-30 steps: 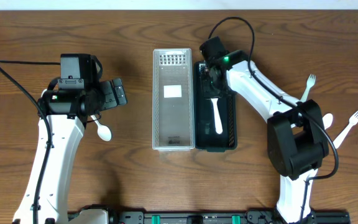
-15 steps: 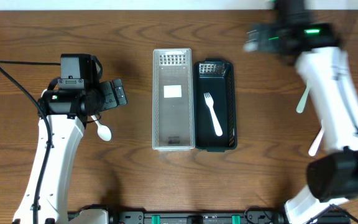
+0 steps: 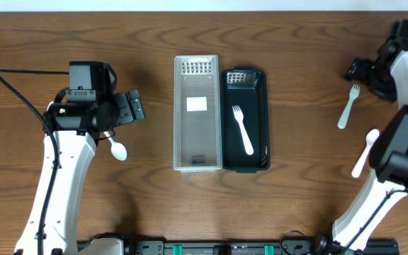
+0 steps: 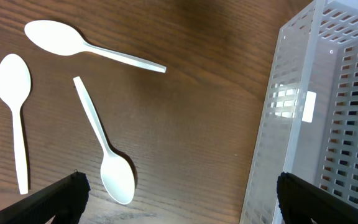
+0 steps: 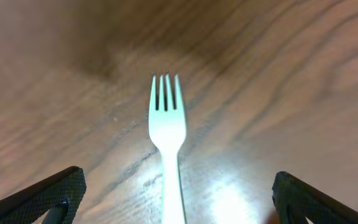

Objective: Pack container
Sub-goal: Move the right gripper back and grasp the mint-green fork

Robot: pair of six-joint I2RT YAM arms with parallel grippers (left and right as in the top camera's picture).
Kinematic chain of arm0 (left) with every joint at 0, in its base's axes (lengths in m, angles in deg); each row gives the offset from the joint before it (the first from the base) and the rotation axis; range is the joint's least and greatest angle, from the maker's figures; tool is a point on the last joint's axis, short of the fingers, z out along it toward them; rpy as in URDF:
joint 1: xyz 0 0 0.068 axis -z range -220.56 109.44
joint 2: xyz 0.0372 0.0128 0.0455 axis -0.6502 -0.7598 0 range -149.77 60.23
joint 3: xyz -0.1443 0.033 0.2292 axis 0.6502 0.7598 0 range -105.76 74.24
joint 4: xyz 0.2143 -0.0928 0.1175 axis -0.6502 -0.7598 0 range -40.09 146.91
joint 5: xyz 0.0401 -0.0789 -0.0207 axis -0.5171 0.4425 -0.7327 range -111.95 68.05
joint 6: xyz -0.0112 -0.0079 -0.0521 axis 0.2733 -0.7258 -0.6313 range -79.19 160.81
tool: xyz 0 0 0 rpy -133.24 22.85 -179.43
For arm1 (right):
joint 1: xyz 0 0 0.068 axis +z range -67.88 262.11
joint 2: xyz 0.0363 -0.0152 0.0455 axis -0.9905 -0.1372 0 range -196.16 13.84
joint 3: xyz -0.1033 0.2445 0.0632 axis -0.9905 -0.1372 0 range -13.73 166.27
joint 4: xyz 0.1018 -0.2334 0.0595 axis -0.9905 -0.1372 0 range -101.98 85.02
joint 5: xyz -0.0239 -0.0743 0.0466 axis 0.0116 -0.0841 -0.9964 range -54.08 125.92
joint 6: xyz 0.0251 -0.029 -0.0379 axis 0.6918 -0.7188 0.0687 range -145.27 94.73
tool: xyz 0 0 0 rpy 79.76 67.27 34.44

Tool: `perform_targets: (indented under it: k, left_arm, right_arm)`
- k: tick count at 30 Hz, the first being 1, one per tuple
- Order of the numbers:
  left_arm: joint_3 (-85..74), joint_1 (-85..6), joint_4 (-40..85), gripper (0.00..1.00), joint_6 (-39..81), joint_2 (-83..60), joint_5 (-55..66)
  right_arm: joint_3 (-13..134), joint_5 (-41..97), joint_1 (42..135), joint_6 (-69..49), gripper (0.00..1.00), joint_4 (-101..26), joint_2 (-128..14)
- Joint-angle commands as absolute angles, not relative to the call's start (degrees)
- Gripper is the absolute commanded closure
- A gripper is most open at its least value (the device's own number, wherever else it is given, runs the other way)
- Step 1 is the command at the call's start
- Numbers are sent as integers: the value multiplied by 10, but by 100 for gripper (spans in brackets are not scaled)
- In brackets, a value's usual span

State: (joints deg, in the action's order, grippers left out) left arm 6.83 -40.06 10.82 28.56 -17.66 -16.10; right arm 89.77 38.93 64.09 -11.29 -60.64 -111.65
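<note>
Both jaws wide open, empty: right gripper [image 5: 178, 199] over white plastic fork [image 5: 165, 118], left gripper [image 4: 182, 196] by white plastic spoons [image 4: 107, 155].

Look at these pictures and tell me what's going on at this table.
Two robot arms are packing plastic cutlery. One fork lies in the black container. The right tool, open, hovers over a second fork on the table. The left tool, open and empty, hangs above loose spoons beside the clear container.

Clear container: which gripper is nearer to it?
Left. The left gripper is close beside the clear container; the right gripper is far off, over a loose fork.
</note>
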Motion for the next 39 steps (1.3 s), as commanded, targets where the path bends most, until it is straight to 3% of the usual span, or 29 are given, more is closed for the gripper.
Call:
perform_targets:
  k: [1,18,27,29,37,39]
  left_arm:
    - [58,-401,107,2,280,-176,-159]
    - [58,-401,107,2,280,-176,-159]
    - [58,-401,107,2,280,-176,-159]
    - [58,-401,107,2,280,-176,-159]
    - [58,-401,107,2,280,-176,-159]
    - [58,-401,107,2,280,-176,-159]
  right_arm:
    - [900,382,645,-127,1,-596,-1136]
    - [900,365,649,-149,2,-580,-1217]
    - [900,365,650,-147,37,-581,-1217]
    - [900,365,652,-147,49,-581,-1217]
    - [901,366,660,-147,63,-575,-1217]
    - [901,367,660,-147,71,-572,-1217]
